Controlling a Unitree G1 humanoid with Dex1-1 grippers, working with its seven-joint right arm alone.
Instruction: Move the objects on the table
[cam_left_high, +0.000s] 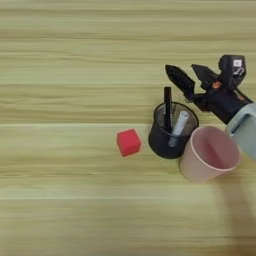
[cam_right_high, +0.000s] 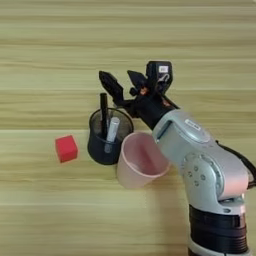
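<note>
Only the right eye view shows much of the arm (cam_right_high: 210, 175) behind the opening gripper.

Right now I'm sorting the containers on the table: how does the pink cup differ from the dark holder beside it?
The pink cup is pale and opaque; the dark holder is black and see-through near its rim. The pink cup looks empty, while the dark holder carries a black marker and a white pen. The pink cup and the dark holder stand upright. Both are round, open-topped and sit side by side on the table.
</note>
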